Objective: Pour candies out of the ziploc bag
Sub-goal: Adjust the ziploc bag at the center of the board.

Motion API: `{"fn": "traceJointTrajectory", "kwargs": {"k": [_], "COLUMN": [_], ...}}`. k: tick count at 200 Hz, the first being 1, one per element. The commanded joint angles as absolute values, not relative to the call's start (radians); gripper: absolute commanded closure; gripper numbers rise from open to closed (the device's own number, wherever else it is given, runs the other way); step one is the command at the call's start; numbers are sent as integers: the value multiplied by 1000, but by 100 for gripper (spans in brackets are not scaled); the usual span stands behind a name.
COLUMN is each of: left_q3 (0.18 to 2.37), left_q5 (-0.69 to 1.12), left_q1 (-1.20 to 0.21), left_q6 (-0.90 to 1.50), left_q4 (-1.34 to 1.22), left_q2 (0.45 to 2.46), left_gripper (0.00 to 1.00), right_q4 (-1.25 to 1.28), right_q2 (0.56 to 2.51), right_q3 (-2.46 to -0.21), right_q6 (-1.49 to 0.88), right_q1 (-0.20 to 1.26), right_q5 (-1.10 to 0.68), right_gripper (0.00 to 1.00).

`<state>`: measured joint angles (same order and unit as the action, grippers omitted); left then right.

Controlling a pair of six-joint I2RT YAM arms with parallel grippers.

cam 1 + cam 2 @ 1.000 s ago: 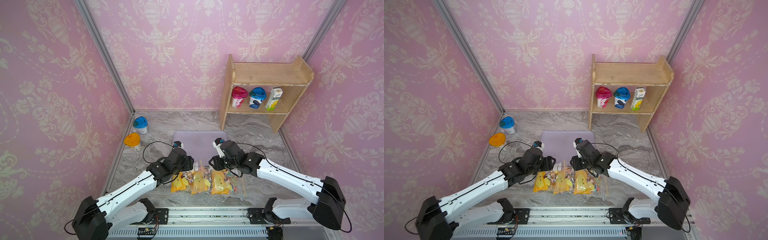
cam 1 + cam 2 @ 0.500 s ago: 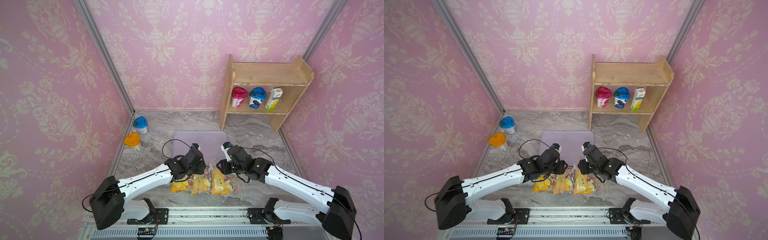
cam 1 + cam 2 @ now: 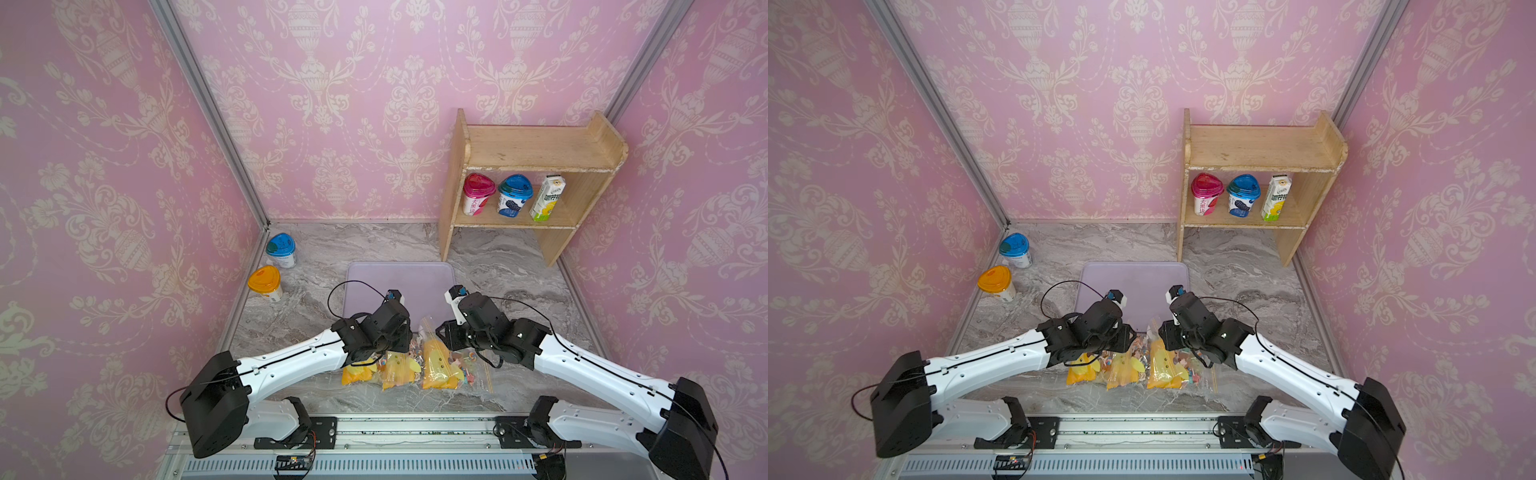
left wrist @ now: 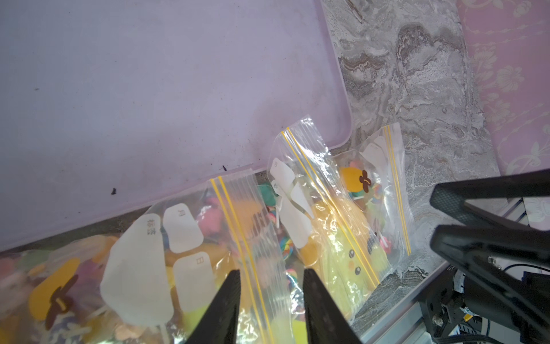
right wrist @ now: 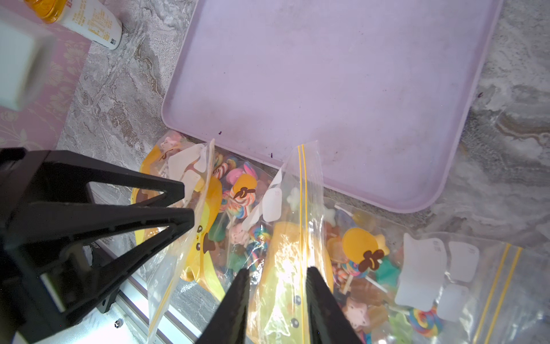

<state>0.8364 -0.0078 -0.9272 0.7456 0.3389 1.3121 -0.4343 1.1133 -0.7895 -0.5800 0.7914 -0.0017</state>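
Three clear ziploc bags of candies (image 3: pixel 461 368) lie side by side at the table's front edge, below a lilac tray (image 3: pixel 399 278). My left gripper (image 4: pixel 270 286) hangs over the leftmost ziploc bag (image 4: pixel 190 238). Its jaws stand apart, with that bag's yellow zip strip between them. My right gripper (image 5: pixel 276 283) straddles the raised top of the middle ziploc bag (image 5: pixel 303 190), jaws apart with crinkled plastic between them. In both top views the left gripper (image 3: pixel 405 351) (image 3: pixel 1129 345) and the right gripper (image 3: pixel 446 336) (image 3: pixel 1165 336) face each other closely. Lollipops and other candies (image 5: pixel 238 193) show through the plastic.
A wooden shelf (image 3: pixel 536 153) at the back right holds two cups and a carton. A blue-lidded cup (image 3: pixel 280 249) and an orange-lidded cup (image 3: pixel 266 282) stand by the left wall. A metal rail (image 3: pixel 374 432) runs just in front of the bags.
My left gripper has swung right and in over the bags, and its jaws have narrowed a lot. The right gripper has shifted slightly over the middle bag and narrowed a little.
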Motion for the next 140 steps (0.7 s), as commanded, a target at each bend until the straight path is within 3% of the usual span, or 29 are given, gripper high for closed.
{"fn": "traceJointTrajectory", "kwargs": {"k": [1,140], "left_q3": [813,811], "left_q5": [9,18], "left_q1": [-937,-953], "left_q6": [755,753], "left_q4": [361,362], "left_q2": [1307,1336], "left_gripper": [64,74], "right_q4": [-431,-430], "right_q2": [1098,1117], "right_q3": [-776,-789], "right_q6": [-592,-592], "right_q1": [784,784], "right_q5": [11,11], "right_gripper": [66,69]}}
